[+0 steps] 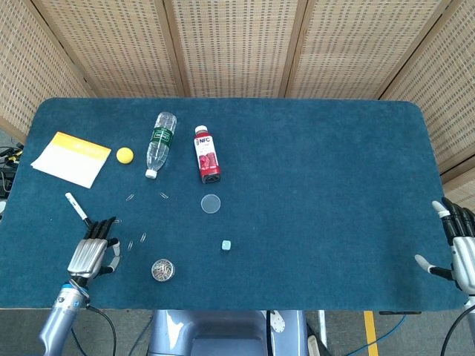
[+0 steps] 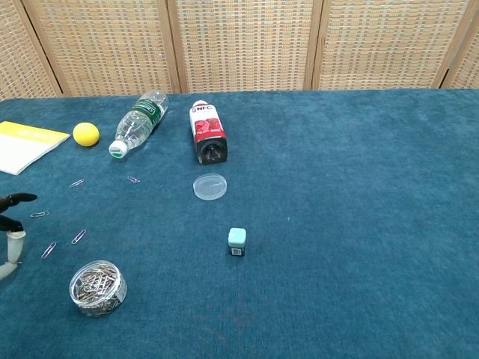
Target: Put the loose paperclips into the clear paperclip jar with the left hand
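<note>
Paperclips, head view: loose paperclips (image 1: 142,237) lie scattered on the tabletop (image 1: 312,185) between the left hand (image 1: 94,251) and the bottles; tiny wire glints, too small to count surely.
Handling, judged: light, thin, stiff wire lying flat on a napped cloth; hard to get under, so pinch one across its length with fingertips.
Jar, head view: clear paperclip jar (image 1: 162,270) stands just right of the left hand, already holding clips; its lid (image 1: 211,203) lies apart.
Left hand, head view: low over the cloth, fingers apart, holding nothing visible.
Right hand, head view: right hand (image 1: 454,248) idles at the right edge, fingers spread, empty.
Paperclips, chest view: nearest clips (image 2: 78,236) lie just above the jar (image 2: 97,288).
Jar, chest view: open, a tangled heap of clips inside.
Left hand, chest view: only fingertips (image 2: 13,243) show at the frame edge.
</note>
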